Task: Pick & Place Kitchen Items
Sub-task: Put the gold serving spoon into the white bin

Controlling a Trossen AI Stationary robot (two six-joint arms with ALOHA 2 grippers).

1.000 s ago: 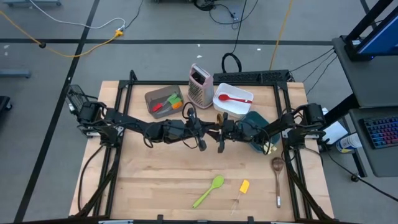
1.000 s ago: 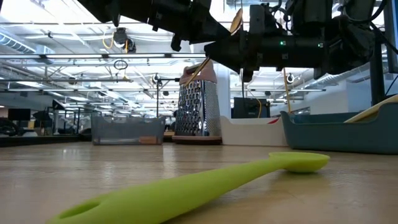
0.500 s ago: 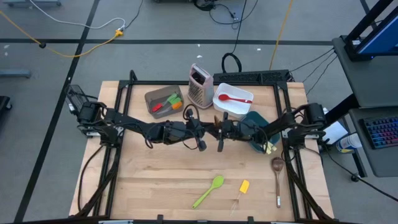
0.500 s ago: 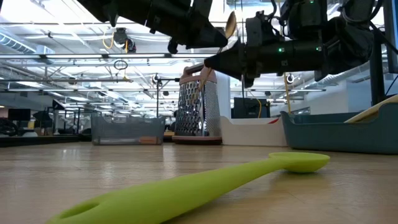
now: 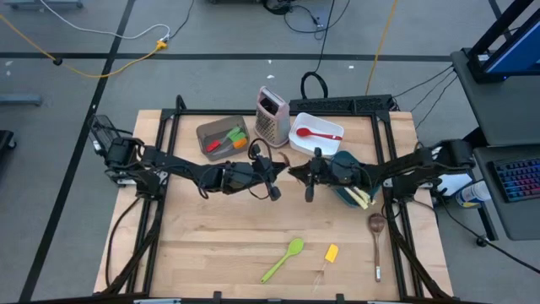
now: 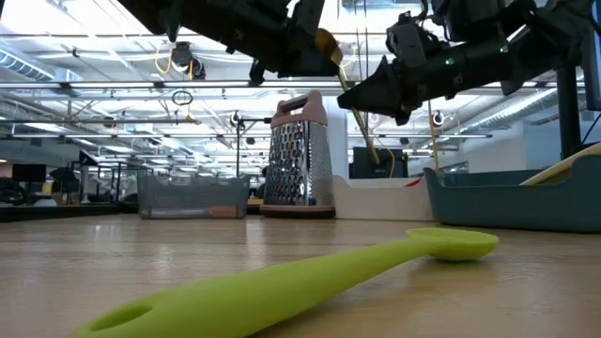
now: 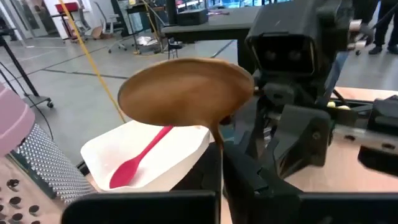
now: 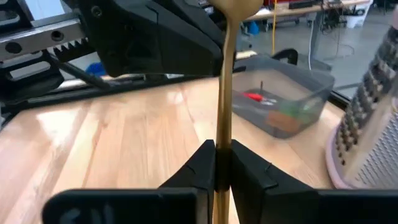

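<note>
The gold spoon [image 8: 224, 118] hangs above the table's middle. The right gripper [image 8: 217, 163] squeezes its handle. The left gripper [image 5: 268, 173], at nine o'clock of it, pinches it too. Both arms reach inward. A red spoon [image 5: 318, 133] lies in the white tub [image 5: 301, 145].

— What is the spoon made of?
— The gold spoon [image 8: 224, 118] in my fingers [image 8: 199, 168] is polished, glossy metal; the fingers are matt black plastic.
— And below?
— Smooth, pale wood table [image 8: 112, 143], perforated shiny metal grater [image 8: 373, 124], and a matt silicone green spoon [image 6: 282, 282].
</note>
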